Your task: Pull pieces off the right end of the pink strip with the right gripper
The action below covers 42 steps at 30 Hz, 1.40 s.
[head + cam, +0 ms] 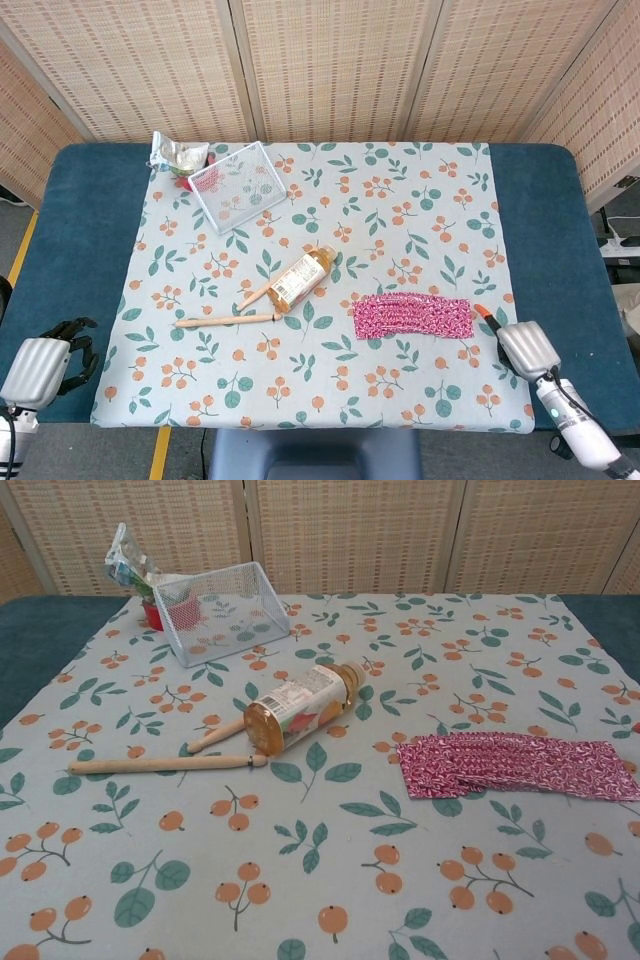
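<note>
The pink strip (412, 315) lies flat on the floral cloth, right of centre; the chest view shows the strip (515, 765) as a gathered, patterned band. My right hand (520, 345) hovers just past the strip's right end. One orange fingertip (483, 312) points at that end, a small gap away, and the hand holds nothing. My left hand (45, 360) hovers over the front left table edge with its dark fingers loosely apart and empty. Neither hand clearly shows in the chest view.
A bottle (300, 278) lies on its side near the centre, with two wooden sticks (225, 320) beside it. A wire basket (238, 185) and a snack bag (178, 153) stand at the back left. Blue table surface (545, 220) borders the cloth.
</note>
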### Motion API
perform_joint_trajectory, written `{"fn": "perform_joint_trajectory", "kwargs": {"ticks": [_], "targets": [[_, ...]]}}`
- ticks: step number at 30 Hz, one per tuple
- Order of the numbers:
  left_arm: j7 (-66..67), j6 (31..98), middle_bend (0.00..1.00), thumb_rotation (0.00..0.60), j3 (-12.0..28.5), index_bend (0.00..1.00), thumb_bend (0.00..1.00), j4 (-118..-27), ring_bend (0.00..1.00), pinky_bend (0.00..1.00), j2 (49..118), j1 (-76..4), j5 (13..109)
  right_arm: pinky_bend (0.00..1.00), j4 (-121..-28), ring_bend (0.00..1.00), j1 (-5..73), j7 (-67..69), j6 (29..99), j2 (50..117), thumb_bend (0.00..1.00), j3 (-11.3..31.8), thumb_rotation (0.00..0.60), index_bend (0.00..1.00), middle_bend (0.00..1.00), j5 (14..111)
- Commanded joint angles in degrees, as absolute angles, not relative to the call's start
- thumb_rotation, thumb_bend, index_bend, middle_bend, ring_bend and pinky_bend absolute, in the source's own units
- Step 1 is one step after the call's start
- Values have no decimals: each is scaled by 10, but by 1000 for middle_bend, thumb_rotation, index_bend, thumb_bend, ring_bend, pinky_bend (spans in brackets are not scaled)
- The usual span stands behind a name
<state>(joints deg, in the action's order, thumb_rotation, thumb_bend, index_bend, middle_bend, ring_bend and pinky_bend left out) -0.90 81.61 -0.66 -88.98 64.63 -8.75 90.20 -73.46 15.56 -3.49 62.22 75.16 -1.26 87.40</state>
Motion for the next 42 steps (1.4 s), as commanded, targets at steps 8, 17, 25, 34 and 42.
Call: {"fn": "perform_joint_trajectory", "kwargs": {"ticks": [8, 17, 25, 34, 42], "targets": [[-12, 816, 309, 600, -6, 276, 659, -889, 329, 567, 646, -88, 901, 799, -662, 912, 177, 49, 610, 788, 1000, -33, 600, 0, 779, 903], [-15, 815, 309, 600, -5, 276, 659, -889, 328, 567, 646, -88, 899, 799, -652, 912, 185, 85, 605, 790, 1000, -52, 600, 0, 779, 920], [-17, 813, 310, 600, -6, 277, 658, -889, 329, 567, 645, -89, 898, 799, -635, 913, 189, 75, 589, 800, 1000, -45, 600, 0, 778, 897], [-16, 812, 310, 600, -5, 277, 658, -889, 329, 567, 645, -90, 897, 799, -628, 913, 196, 88, 568, 803, 1000, -45, 600, 0, 778, 884], [-16, 813, 309, 600, -5, 277, 659, -888, 329, 567, 645, -89, 897, 799, -630, 913, 189, 63, 598, 804, 1000, -49, 600, 0, 778, 896]]}}
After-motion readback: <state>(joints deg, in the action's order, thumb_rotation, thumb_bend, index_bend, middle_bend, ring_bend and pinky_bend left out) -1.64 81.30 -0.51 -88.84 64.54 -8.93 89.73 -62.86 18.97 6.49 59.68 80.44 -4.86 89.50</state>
